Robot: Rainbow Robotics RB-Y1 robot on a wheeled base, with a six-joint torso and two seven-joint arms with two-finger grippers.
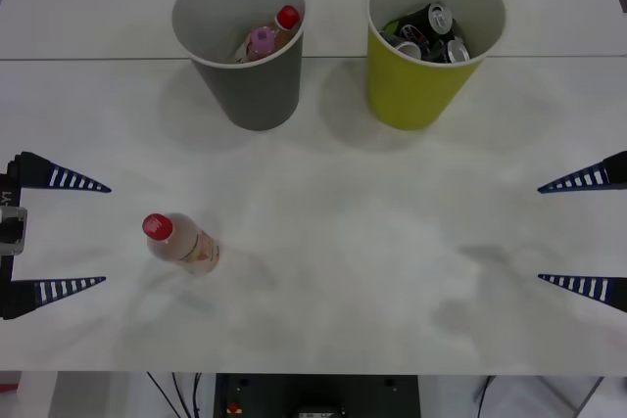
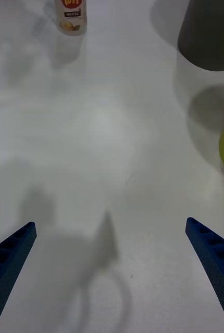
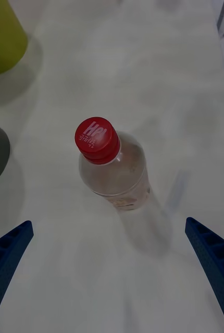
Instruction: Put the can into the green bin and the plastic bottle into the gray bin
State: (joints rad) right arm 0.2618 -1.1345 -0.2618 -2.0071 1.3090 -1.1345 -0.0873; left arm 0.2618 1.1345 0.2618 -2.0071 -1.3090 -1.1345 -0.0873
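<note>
Blue ribbed fingers of the left claw [image 1: 83, 234] spread wide apart, holding nothing, well above the desk [image 1: 372, 242]. Plastic bottle [image 1: 180, 244] upright on the desk just beyond the fingertips, untouched. Right claw [image 1: 573, 232] also spread and idle, well apart from the bottle. Gray bin [image 1: 242, 41], behind the bottle, holds what look like two bottles; green bin [image 1: 428, 41] beside it holds cans.

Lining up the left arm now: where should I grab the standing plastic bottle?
Probably the plastic bottle body just below the red cap, coming in level from the robot's left. It stands upright, the round sides suit a two-finger pinch, and the open left end effector already faces it.
</note>
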